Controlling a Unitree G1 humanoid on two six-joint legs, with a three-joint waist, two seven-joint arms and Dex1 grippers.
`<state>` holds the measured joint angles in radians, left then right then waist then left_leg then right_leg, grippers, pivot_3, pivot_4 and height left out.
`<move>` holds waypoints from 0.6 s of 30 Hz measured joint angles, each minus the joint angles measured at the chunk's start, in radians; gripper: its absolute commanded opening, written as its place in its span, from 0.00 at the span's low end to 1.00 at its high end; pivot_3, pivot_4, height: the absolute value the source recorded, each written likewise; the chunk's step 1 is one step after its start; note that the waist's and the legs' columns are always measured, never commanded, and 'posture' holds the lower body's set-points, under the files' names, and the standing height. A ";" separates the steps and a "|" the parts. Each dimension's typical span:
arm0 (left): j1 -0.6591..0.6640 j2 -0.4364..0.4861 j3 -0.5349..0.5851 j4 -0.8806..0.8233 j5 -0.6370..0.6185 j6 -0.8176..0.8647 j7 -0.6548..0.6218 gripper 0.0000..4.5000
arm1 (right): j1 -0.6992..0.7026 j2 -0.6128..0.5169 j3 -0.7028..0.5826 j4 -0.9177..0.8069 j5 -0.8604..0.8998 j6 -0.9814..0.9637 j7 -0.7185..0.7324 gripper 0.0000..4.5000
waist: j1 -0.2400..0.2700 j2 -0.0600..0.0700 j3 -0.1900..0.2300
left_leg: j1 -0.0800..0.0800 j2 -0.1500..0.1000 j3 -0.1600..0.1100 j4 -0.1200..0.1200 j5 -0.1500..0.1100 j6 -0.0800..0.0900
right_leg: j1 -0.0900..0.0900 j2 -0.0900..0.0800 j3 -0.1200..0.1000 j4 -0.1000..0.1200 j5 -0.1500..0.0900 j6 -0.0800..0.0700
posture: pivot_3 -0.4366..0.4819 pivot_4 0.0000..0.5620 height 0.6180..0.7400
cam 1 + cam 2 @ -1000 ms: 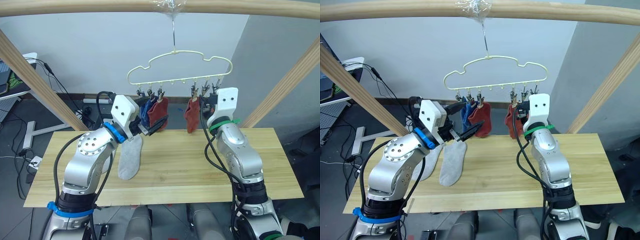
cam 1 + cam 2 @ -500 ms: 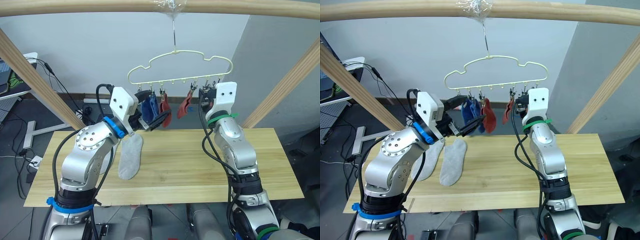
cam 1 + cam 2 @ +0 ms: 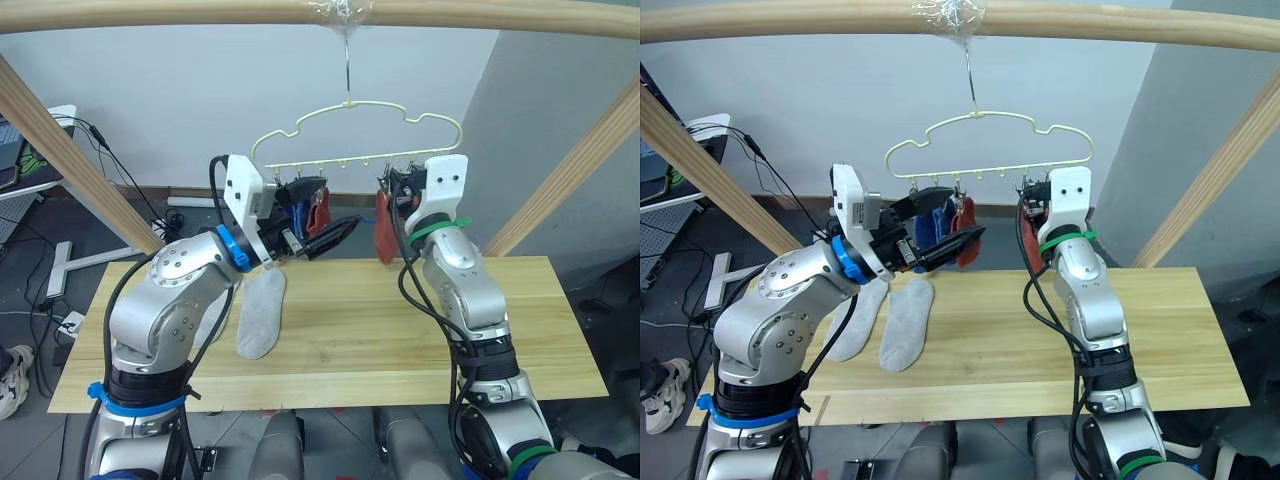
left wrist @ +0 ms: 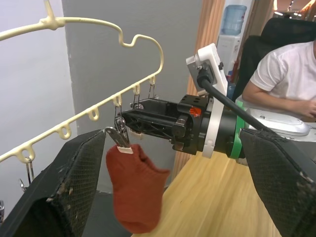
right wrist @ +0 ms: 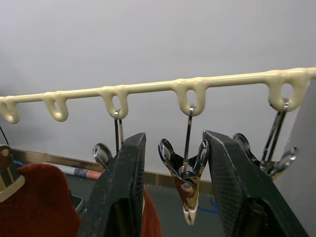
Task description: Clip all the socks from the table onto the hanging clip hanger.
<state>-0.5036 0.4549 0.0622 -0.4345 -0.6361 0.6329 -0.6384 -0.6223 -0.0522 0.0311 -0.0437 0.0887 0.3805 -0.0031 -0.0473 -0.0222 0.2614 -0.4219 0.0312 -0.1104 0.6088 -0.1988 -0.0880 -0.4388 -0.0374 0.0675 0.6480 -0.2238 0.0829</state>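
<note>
grey socks (image 3: 261, 315) lie unclipped on the table (image 3: 400, 330) below the clip hanger (image 3: 360, 135), red and blue ones hung; both grippers' jaws open.

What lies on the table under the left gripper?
Two grey socks lie flat on the table, side by side. The left arm covers part of the left one; its upper end cannot be seen.
</note>
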 measured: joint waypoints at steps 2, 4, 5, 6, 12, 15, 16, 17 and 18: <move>-0.008 0.000 0.000 0.000 -0.001 0.000 0.001 1.00 | -0.005 0.001 0.000 0.010 0.000 -0.001 0.002 0.42 | 0.000 0.000 0.000 | 0.000 0.000 0.000 0.000 0.000 0.000 | 0.000 0.000 0.000 0.000 0.000 0.000 | 0.56 0.46 1.00; -0.009 0.000 0.000 0.000 -0.001 0.000 0.001 1.00 | -0.016 0.002 -0.001 0.018 0.000 -0.002 0.003 0.42 | 0.000 0.000 0.000 | 0.000 0.000 0.000 0.000 0.000 0.000 | 0.000 0.000 0.000 0.000 0.000 0.000 | 0.56 0.46 1.00; -0.009 0.000 0.000 0.000 -0.002 0.000 0.001 1.00 | -0.020 0.002 -0.001 0.019 0.000 -0.003 0.003 0.42 | 0.000 0.000 0.000 | 0.000 0.000 0.000 0.000 0.000 0.000 | 0.000 0.000 0.000 0.000 0.000 0.000 | 0.56 0.46 1.00; -0.009 0.000 0.000 0.000 -0.002 0.000 0.001 1.00 | -0.021 0.002 -0.001 0.019 0.000 -0.004 0.003 0.42 | 0.001 0.000 0.000 | 0.000 0.000 0.000 0.000 0.000 0.000 | 0.000 0.000 0.000 0.000 0.000 0.000 | 0.56 0.46 1.00; -0.009 0.000 0.000 -0.001 -0.006 0.001 0.014 1.00 | -0.024 0.003 -0.003 0.043 0.000 -0.016 0.005 0.42 | 0.001 0.000 0.000 | 0.000 0.000 0.000 0.000 0.000 0.000 | 0.000 0.000 0.000 0.000 0.000 0.000 | 0.57 0.47 1.00; -0.009 0.000 -0.003 -0.002 -0.008 0.001 0.015 1.00 | -0.028 0.003 -0.009 0.051 0.000 -0.025 0.007 0.42 | 0.002 0.000 0.000 | 0.000 0.000 0.000 0.000 0.000 0.000 | 0.000 0.000 0.000 0.000 0.000 0.000 | 0.57 0.47 1.00; -0.009 0.000 -0.005 -0.002 -0.008 0.001 0.016 1.00 | -0.029 0.003 -0.009 0.052 0.000 -0.026 0.007 0.38 | 0.002 0.000 0.000 | 0.000 0.000 0.000 0.000 0.000 0.000 | 0.000 0.000 0.000 0.000 0.000 0.000 | 0.57 0.47 1.00; -0.009 0.000 -0.007 -0.002 -0.008 0.001 0.016 1.00 | -0.029 0.003 -0.009 0.053 0.000 -0.027 0.008 0.33 | 0.002 0.000 0.000 | 0.000 0.000 0.000 0.000 0.000 0.000 | 0.000 0.000 0.000 0.000 0.000 0.000 | 0.57 0.47 1.00; -0.009 0.000 -0.007 -0.002 -0.009 0.001 0.016 1.00 | -0.029 0.002 -0.009 0.054 0.000 -0.029 0.010 0.28 | 0.002 0.000 0.000 | 0.000 0.000 0.000 0.000 0.000 0.000 | 0.000 0.000 0.000 0.000 0.000 0.000 | 0.57 0.47 1.00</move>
<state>-0.5126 0.4549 0.0548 -0.4365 -0.6448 0.6337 -0.6225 -0.6511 -0.0497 0.0216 0.0103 0.0890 0.3519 0.0067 -0.0451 -0.0220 0.2615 -0.4218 0.0312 -0.1104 0.6087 -0.1988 -0.0880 -0.4389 -0.0374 0.0675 0.6480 -0.2237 0.0827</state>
